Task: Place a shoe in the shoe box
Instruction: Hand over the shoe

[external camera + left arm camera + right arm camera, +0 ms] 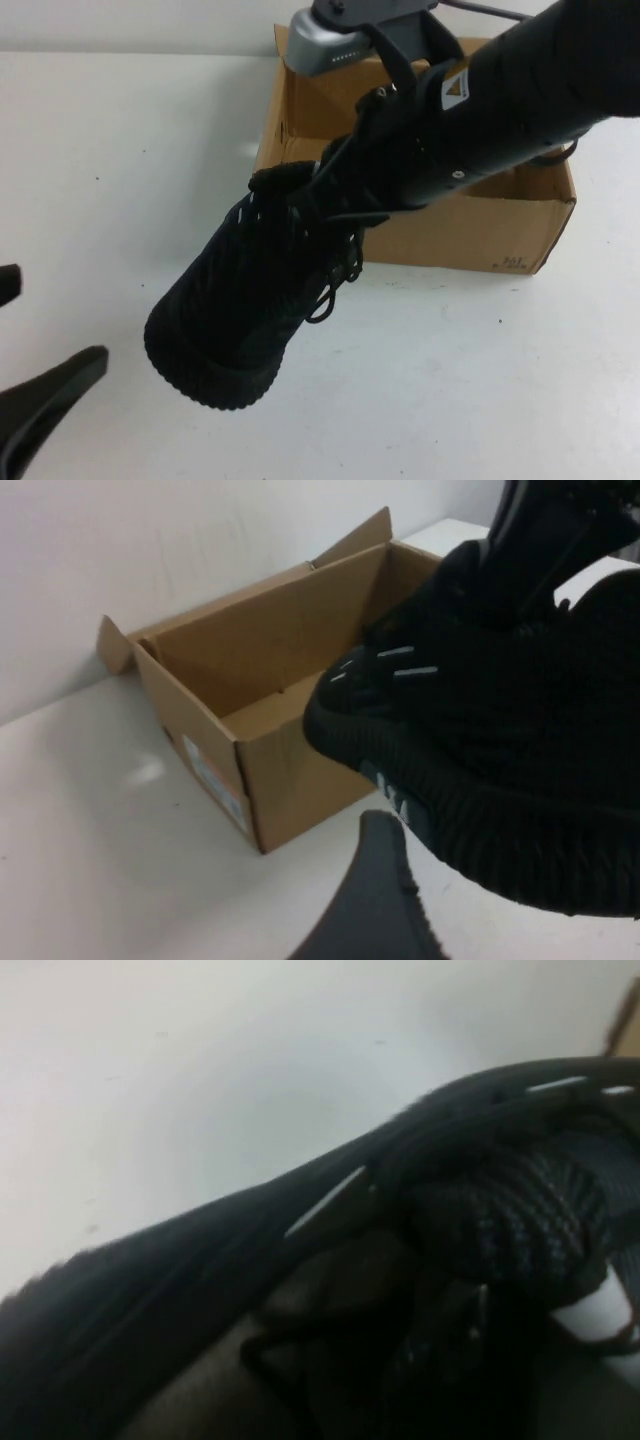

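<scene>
The black knit shoe (245, 300) hangs above the table, its upper toward the camera and its laces dangling. My right gripper (345, 185) comes in from the upper right and is shut on the shoe's collar, with its fingers buried in the shoe. The open brown shoe box (450, 235) stands just behind the shoe. The left wrist view shows the shoe (500, 710) in front of the box (260, 770), whose inside is empty. The lower part of the right wrist view is filled by the shoe (480, 1210). My left gripper (35, 340) is open at the lower left, apart from the shoe.
The white table (480, 380) spreads around the box, with a white wall behind it. The box flaps (355, 540) stand up at the far side. Small black print (513, 262) marks the box's near right corner.
</scene>
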Tool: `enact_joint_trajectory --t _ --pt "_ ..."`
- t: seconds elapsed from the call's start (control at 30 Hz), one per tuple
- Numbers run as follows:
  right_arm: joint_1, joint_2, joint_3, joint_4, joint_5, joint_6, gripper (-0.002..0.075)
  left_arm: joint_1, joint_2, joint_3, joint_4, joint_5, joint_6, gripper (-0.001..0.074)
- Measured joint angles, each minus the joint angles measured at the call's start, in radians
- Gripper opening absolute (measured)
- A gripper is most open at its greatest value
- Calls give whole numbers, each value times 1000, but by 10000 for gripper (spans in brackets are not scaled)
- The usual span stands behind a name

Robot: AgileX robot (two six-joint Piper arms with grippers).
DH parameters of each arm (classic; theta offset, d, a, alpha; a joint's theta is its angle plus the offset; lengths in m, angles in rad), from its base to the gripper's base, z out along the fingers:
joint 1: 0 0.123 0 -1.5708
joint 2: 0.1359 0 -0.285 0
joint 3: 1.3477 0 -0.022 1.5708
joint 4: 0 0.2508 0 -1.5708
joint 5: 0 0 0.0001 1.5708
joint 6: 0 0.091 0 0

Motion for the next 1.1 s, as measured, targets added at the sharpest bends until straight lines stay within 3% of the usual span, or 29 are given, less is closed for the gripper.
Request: enact_joint_trajectory --t 0.1,0.4,0.9,1.1 --pt "24 27 -40 -84 9 79 8 0 92 0 -88 12 32 524" --pt "26 105 -110 -107 26 142 8 0 263 0 -247 2 234 525" --pt "26 276 -272 -97 57 241 8 0 358 0 -255 -52 323 526" --pt "26 308 -336 -44 73 235 8 -43 436 0 -258 -132 362 526"
